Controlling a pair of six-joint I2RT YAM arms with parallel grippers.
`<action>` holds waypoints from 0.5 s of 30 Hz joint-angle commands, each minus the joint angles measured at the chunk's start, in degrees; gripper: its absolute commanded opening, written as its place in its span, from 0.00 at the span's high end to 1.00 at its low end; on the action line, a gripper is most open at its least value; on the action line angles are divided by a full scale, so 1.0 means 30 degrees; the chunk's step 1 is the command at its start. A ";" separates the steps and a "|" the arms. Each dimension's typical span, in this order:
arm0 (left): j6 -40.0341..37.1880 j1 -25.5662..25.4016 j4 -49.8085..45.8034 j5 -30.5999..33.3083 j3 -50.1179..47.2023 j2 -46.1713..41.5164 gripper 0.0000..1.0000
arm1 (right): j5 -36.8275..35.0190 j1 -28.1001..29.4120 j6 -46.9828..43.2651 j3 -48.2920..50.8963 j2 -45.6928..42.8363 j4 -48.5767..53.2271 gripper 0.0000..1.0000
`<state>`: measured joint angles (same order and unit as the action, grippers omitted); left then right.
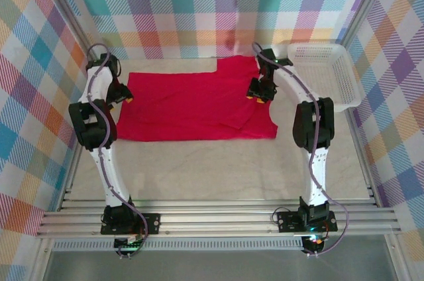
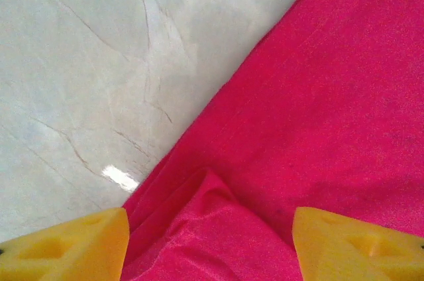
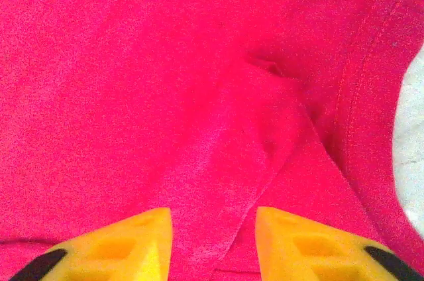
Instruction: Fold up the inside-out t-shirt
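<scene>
White mesh basket point(image 1: 349, 85) is seen at the far right of the table point(image 1: 199, 175), just beside the right arm's elbow, upright with its open top facing up. Inside it, bare white mesh floor and walls are seen. It is set apart from the inside-out t-shirt point(image 1: 192, 105), which is not in any container. The shirt is laid flat on the table between the two arms, spread left to right, with one part reaching toward the far wall at its right end. A folded flap is seen near the near right corner.

Left gripper point(image 1: 123, 97) is placed at the shirt's left edge. In the left wrist view its yellow fingers point(image 2: 73, 248) are held wide apart, a raised pucker of red cloth lies between them, and nothing is clamped. Pale tabletop is seen beyond the hem.

Right gripper point(image 1: 257, 94) is placed over the shirt's right part. In the right wrist view its yellow fingers point(image 3: 119, 248) are parted about halfway over a creased ridge and a stitched seam. The cloth is not pinched.
</scene>
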<state>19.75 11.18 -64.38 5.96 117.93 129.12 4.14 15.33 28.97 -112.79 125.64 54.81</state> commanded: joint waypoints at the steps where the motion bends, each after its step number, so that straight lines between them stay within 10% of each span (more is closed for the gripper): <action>1: -0.0225 -0.0151 -0.0560 0.1026 -0.0295 -0.2768 0.34 | 0.0515 -0.0029 -0.0267 -0.0296 -0.1172 0.1162 0.57; 4: 0.0337 -0.1581 0.2083 -0.0051 -0.4520 -0.6427 0.36 | 0.1356 0.0358 -0.0204 0.2340 -0.2971 0.0077 0.54; 10: 0.3857 -0.3692 1.1015 -0.8790 -1.4142 -1.0016 0.36 | 0.2418 0.2088 0.0924 0.8087 -0.5108 -0.3045 0.49; 15: 0.3376 -0.3482 0.9699 -0.6249 -1.4781 -0.8603 0.38 | 0.2496 0.3079 0.1656 0.9275 -0.4592 -0.4333 0.49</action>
<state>28.88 -0.97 -36.88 -14.06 74.13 100.77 10.26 23.92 31.86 -85.62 111.07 45.87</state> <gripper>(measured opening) 0.626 0.507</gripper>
